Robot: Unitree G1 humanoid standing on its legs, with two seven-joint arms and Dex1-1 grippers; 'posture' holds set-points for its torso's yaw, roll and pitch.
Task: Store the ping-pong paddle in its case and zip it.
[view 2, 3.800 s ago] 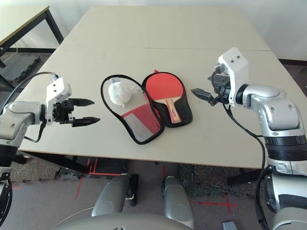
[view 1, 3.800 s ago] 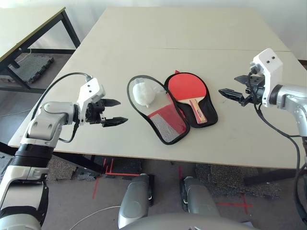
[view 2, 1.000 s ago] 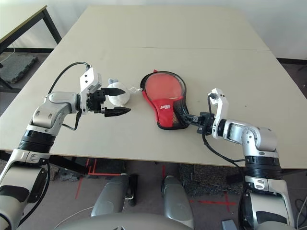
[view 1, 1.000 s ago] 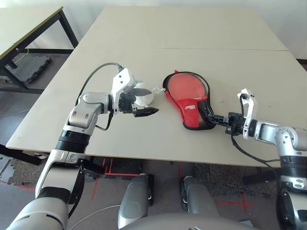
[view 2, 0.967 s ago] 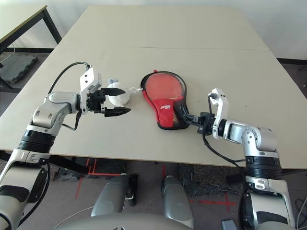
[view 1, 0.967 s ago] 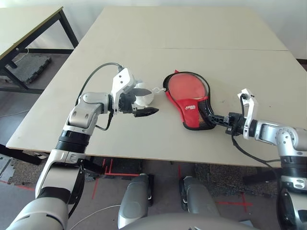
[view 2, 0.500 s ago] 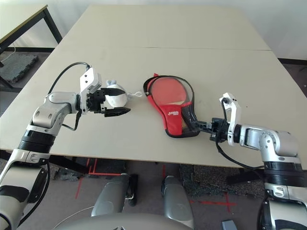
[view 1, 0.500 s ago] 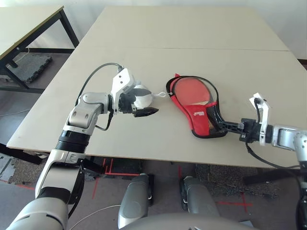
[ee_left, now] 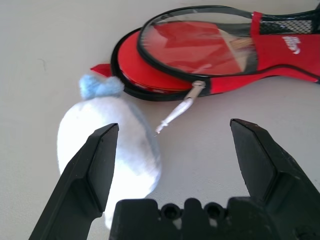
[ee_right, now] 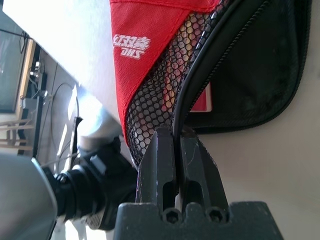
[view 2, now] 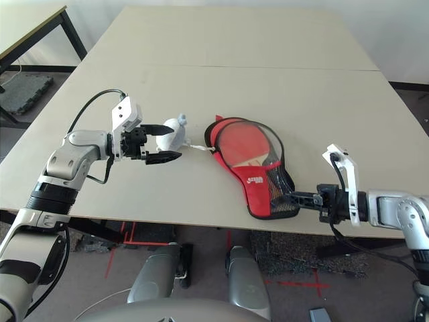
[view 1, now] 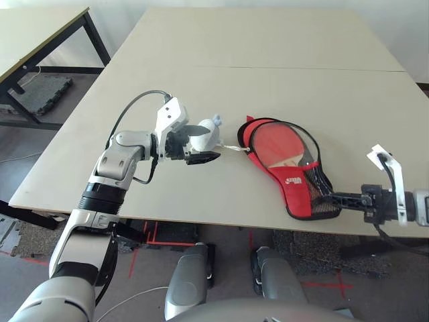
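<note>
right gripper (ee_right: 176,145): fingers pinched tight on the case (view 1: 295,188) rim at its narrow mesh end, near the table's front edge | left gripper (ee_left: 172,150): jaws wide apart, white plush toy by one finger | ping-pong paddle (view 1: 285,146): inside the partly open case | table (view 1: 268,60): beige; second table (view 1: 33,30) behind left

A white plush toy blocks the left pincer's (view 1: 201,141) way to the case (view 1: 285,161)
</note>
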